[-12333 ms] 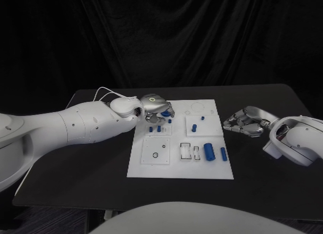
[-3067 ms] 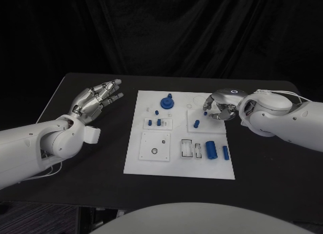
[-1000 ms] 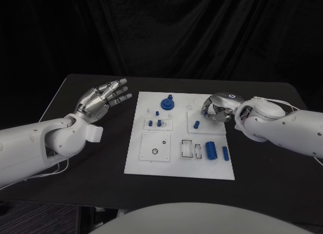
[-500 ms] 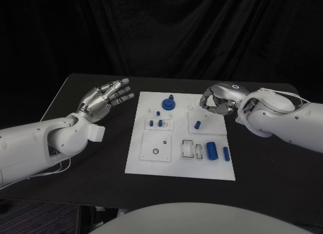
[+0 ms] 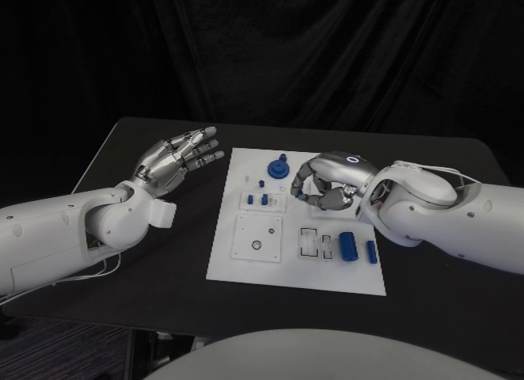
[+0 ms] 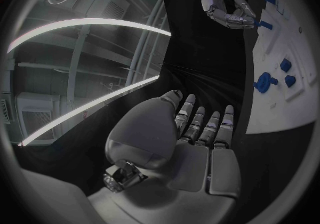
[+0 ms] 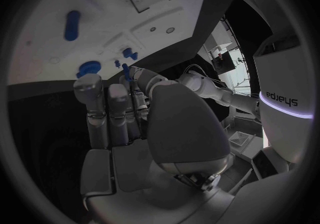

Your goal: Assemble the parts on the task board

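Observation:
The white task board lies in the middle of the table. A blue knob stands at its far end, two small blue pegs sit just nearer, and a blue cylinder lies at the near right. My right hand hangs over the board's middle right with fingers curled down. Their tips meet a small blue peg, and I cannot make out whether it is gripped. My left hand is raised left of the board, palm sideways, fingers spread, holding nothing.
A thin blue rod lies beside the cylinder. Rectangular slots and a square plate with a ring hole take up the board's near half. Bare black table surrounds the board.
My right hand has come left from the board's far right edge, over the small plate, hiding the peg that showed there. The left hand has moved up and to the left.

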### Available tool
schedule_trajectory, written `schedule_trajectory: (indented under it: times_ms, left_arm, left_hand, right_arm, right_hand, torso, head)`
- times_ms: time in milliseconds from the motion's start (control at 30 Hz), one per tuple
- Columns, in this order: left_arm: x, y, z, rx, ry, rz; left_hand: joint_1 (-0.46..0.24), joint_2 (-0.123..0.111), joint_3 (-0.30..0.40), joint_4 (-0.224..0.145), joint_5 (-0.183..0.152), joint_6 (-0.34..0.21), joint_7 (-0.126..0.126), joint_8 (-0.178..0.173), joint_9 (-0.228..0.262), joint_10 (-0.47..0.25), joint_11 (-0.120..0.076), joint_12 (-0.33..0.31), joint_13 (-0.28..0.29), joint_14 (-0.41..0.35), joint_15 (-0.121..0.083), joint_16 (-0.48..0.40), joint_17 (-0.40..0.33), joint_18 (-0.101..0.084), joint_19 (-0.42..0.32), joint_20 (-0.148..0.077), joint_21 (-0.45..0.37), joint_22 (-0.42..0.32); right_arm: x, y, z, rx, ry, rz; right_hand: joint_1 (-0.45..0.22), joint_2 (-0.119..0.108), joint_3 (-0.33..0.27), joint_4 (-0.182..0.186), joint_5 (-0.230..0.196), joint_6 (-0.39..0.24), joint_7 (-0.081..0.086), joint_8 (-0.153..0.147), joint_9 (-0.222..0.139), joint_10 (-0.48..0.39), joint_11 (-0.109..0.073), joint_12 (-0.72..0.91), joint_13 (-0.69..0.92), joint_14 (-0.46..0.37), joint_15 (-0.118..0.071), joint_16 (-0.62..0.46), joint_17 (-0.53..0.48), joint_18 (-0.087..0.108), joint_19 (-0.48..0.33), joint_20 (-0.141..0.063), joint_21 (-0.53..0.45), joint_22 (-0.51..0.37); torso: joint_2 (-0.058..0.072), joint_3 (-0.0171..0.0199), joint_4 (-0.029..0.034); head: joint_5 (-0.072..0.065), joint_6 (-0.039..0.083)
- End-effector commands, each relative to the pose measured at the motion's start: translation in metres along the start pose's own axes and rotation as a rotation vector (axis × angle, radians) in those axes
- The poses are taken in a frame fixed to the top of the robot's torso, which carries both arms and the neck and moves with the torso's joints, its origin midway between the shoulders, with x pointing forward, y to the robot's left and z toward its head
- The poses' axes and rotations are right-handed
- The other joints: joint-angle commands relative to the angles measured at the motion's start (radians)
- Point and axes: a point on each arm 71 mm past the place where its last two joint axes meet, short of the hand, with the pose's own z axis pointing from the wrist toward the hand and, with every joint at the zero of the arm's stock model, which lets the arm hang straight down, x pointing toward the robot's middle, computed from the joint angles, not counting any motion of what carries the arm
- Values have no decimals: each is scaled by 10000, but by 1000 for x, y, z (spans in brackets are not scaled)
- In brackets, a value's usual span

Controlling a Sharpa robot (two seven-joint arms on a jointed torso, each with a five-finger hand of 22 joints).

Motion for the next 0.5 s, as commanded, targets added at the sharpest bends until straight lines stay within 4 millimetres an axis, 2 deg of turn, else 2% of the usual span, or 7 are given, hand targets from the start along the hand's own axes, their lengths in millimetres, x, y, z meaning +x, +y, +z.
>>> schedule_trajectory:
  times_ms: [33,100,200,267,500]
  left_arm:
    - [3,-7,1,1154,136,-182]
    - [5,-6,2,1136,176,-211]
    - [5,-6,2,1115,198,-230]
    - [6,-6,2,1106,206,-236]
    - [7,-5,3,1067,236,-262]
  left_hand:
    - [79,14,11,-48,61,-16,69,48,4,33,53,70,15,68,0,52,10,-53,80,20,61,15]
    - [79,14,11,-48,61,-16,69,48,4,33,53,70,15,68,0,52,10,-53,80,20,61,15]
    - [76,18,16,-47,64,-22,70,48,3,35,56,70,15,70,3,55,10,-57,79,20,61,9]
    - [74,19,17,-46,65,-12,70,50,5,38,58,76,16,79,5,64,12,-58,86,20,63,15]
    - [68,28,30,-46,75,-11,70,52,5,46,62,86,17,101,20,86,16,-67,106,20,70,27]
  right_arm:
    - [12,10,5,-320,403,53]
    - [21,18,11,-561,578,89]
    - [32,25,19,-824,748,92]
    - [39,29,23,-939,888,116]
    - [57,37,29,-1050,1250,247]
  right_hand:
    - [3,-53,-39,-8,-22,-79,-20,-72,9,202,-110,21,1,52,-26,71,26,6,33,-28,61,979]
    - [14,-57,-42,-18,-38,-82,-24,-79,14,217,-116,23,1,60,-30,78,30,6,38,-30,65,979]
    - [36,-54,-46,-36,-57,-71,-32,-86,27,260,-129,34,1,101,-39,135,84,-7,74,-37,144,997]
    - [38,-54,-46,-37,-58,-70,-32,-86,28,263,-130,35,1,107,-40,143,92,-10,82,-37,162,1002]
    - [31,-79,-70,-44,-75,-94,-32,-118,34,295,-134,33,-4,120,-48,138,76,-3,84,-45,132,992]
  torso:
    - [12,28,30]
    - [-1,24,-22]
    - [-24,15,-90]
    - [-28,16,-91]
    - [-13,44,-38]
  head:
    - [31,0]
    - [165,0]
    - [282,0]
    - [306,0]
    - [336,0]
